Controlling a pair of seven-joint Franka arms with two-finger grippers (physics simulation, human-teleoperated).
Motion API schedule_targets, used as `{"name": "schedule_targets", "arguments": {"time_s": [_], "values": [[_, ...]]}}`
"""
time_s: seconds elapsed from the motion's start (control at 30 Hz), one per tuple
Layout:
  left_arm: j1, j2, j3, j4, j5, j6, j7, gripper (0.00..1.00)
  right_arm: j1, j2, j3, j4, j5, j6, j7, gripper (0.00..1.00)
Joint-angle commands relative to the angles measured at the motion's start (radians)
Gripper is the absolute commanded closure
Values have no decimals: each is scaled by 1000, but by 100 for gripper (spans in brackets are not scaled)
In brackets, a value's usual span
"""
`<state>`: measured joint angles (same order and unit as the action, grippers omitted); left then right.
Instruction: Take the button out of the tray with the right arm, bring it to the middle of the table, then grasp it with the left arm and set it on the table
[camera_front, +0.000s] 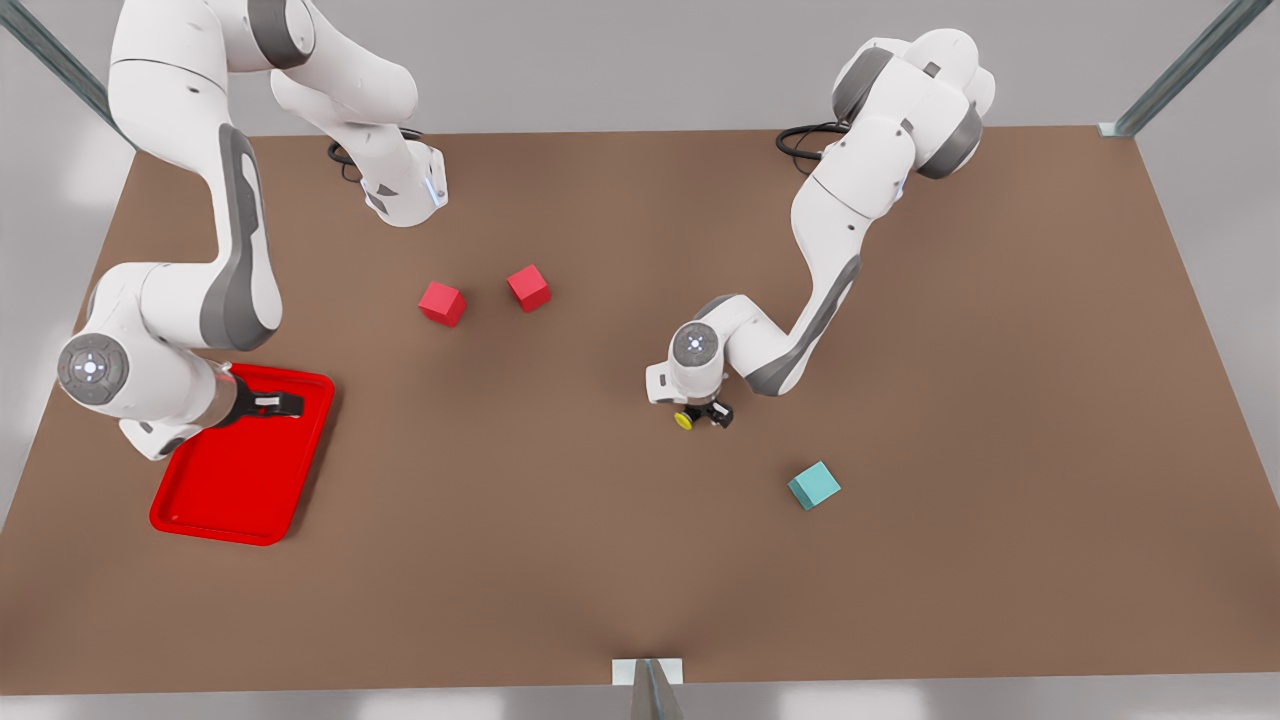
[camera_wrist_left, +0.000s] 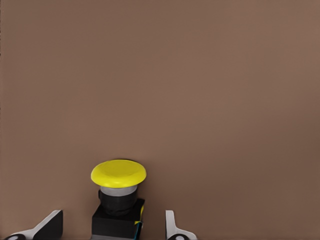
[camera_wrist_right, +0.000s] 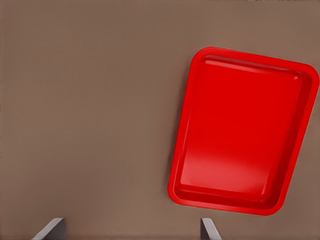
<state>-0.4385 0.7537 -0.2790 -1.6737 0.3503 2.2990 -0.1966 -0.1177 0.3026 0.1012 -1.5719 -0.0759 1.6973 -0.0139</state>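
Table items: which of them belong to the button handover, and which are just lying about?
Part of the job:
- button, between the open fingers of the left gripper, mid-table
- tray, under the open right gripper
- table

Lying about:
- two red cubes
- teal cube

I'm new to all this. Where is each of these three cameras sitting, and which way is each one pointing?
Front view: high above the table, looking down on both arms, the red tray, the cubes and the button.
Left wrist view: rides the left gripper, facing the table; its two fingertips stand apart on either side of the button.
Right wrist view: rides the right gripper, above the tray; two spread fingertips show.
Shared: front and left wrist views both show the button; front and right wrist views both show the tray.
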Motion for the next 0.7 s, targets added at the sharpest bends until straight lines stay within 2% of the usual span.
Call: {"name": "schedule_targets", "arguments": {"time_s": [0.0, 0.27, 0.4, 0.43, 0.53, 0.6, 0.67], "values": [[1, -4, 0, -3, 4, -1, -72, 1, 1, 0, 0, 1, 1, 1, -15, 0], [4, -24, 0, -35, 6, 7, -103, 1, 1, 3, 0, 0, 1, 5, -14, 0], [7, -24, -2, -34, 6, 5, -103, 7, 3, 3, 0, 0, 1, 5, -14, 0], [6, -24, -2, -34, 4, 7, -104, 13, 3, 3, 0, -2, 1, 4, -15, 0], [7, -22, -2, -32, 4, 7, -109, 24, 3, 4, 0, -2, 1, 5, -14, 0], [8, -22, -2, -32, 4, 5, -124, 44, 9, 15, 2, -5, 1, 8, -14, 0], [9, -20, -2, -31, 4, 3, -135, 47, 3, 13, 0, -2, 1, 2, -15, 0]]}}
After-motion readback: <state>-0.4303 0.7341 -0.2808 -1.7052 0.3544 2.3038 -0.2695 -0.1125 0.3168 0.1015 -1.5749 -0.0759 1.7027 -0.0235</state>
